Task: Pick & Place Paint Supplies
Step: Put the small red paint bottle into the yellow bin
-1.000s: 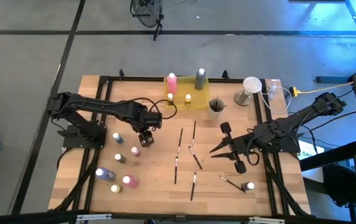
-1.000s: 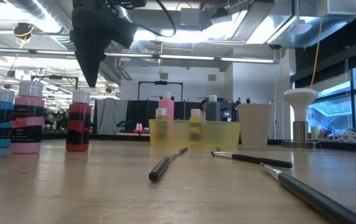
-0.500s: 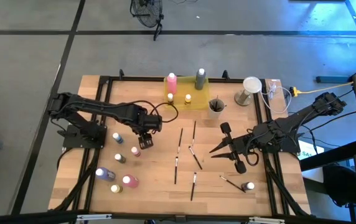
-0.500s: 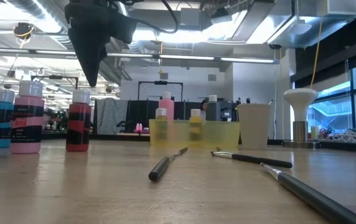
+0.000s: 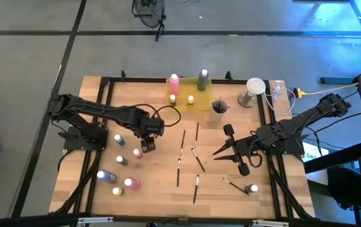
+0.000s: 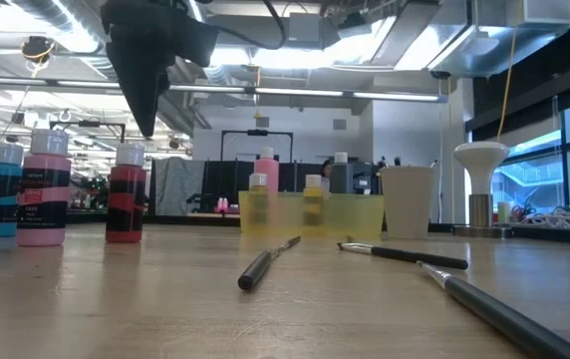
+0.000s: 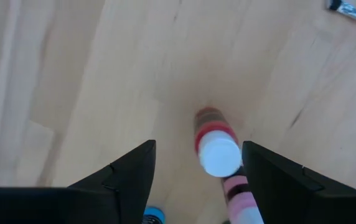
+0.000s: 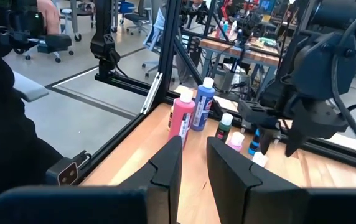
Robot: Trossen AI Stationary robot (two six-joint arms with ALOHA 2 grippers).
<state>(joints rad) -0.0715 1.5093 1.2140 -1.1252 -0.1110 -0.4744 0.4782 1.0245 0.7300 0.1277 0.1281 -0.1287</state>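
Most of the job looks undone, judging by how much lies loose on the wooden worktop (image 5: 161, 189). Far left, a cluster of small paint bottles stands untouched: a blue bottle (image 5: 118, 139), a grey-brown bottle (image 5: 122, 160), a purple bottle (image 5: 103, 176), a tiny pale-capped bottle (image 5: 115, 191) and a pink bottle (image 5: 132, 184). Over them the left gripper (image 5: 146, 145) hovers, fingers spread wide and holding nothing, right above a red-banded bottle with a white cap (image 7: 217, 149); its wrist view puts that bottle between the fingers but nearer one, so a pick-up looks like the step in hand, not yet made.

Centre of the worktop, several thin dark-handled paintbrushes (image 5: 182, 142) lie scattered, none collected. At the far edge, the translucent yellow tray (image 5: 201, 101) already holds four bottles: a tall pink bottle (image 5: 174, 84), a tall grey bottle (image 5: 203, 79) and two little yellow ones (image 5: 190, 99). Just beside it the grey-beige cup (image 5: 219, 108) seems to have dark brush handles in it, though I can't be sure.

Further right, the right gripper (image 5: 221, 151) waits over the worktop, empty, fingers parted. Near the front edge, one more brush (image 5: 234, 185) and a grey bottle with a white cap (image 5: 251, 188) remain.
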